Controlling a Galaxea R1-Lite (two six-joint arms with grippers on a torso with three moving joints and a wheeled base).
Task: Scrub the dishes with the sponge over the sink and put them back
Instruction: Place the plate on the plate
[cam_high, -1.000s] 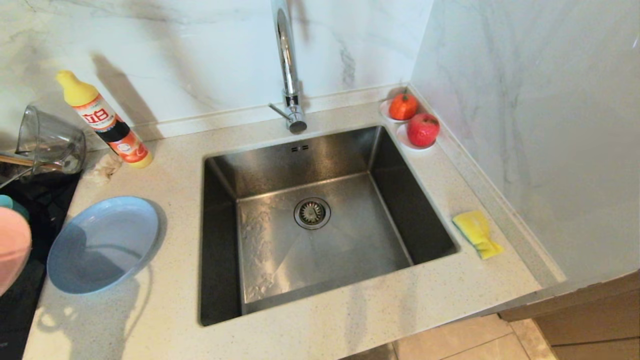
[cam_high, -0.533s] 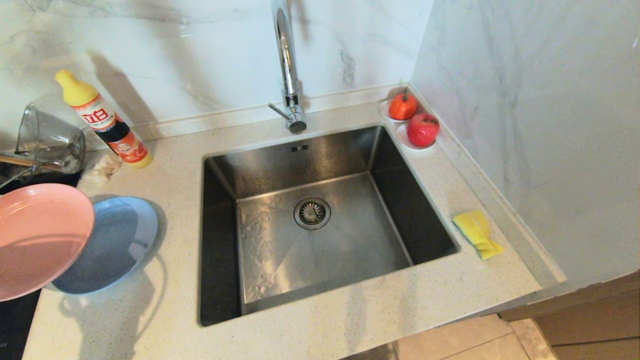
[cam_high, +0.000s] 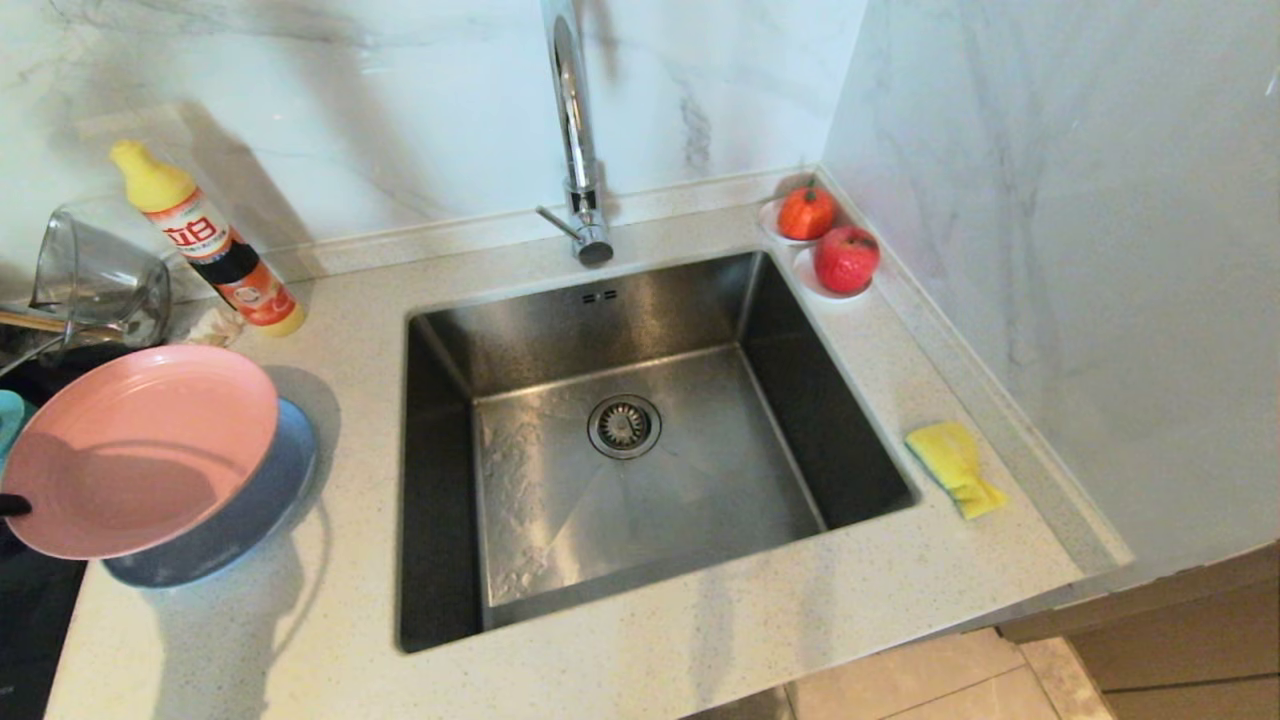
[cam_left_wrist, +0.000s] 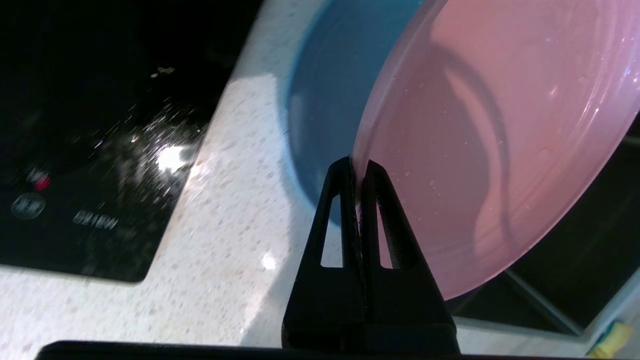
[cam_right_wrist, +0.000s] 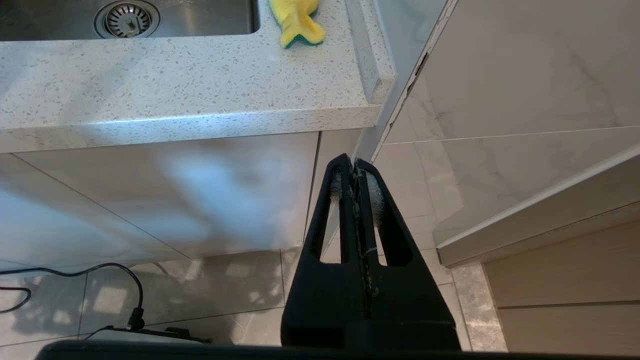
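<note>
at the bench's left edge a clear glass jug (cam_high: 95, 285) lies tipped on its side, chopsticks and another utensil visible in it, and a yellow-capped detergent bottle (cam_high: 205, 240) leans just beside it. in front of these, the left tool (cam_left_wrist: 358, 167) is clenched on the rim of the pink plate (cam_high: 140, 450), holding it tilted over the grey-blue plate (cam_high: 255, 515), which sits flat on the bench between the black cooktop (cam_left_wrist: 90, 130) and the sink (cam_high: 620, 440). two plates in all, both bare apart from a few water drops on the pink one; a sliver of teal (cam_high: 10, 415) shows at the far left, too little to name.

a second ago only the pink plate's edge showed at the left border – now it covers most of the grey-blue plate.

the sink holds nothing but its one drain strainer (cam_high: 624, 426), under a single faucet (cam_high: 575, 130). at the bench's back right corner, two red-orange fruits (cam_high: 845, 258) each sit on a small white saucer. one sponge (cam_high: 955, 468) lies near the right edge, beside the sink. the right tool (cam_right_wrist: 354, 167) hangs clenched and empty beyond the bench's front edge, above the floor.
</note>
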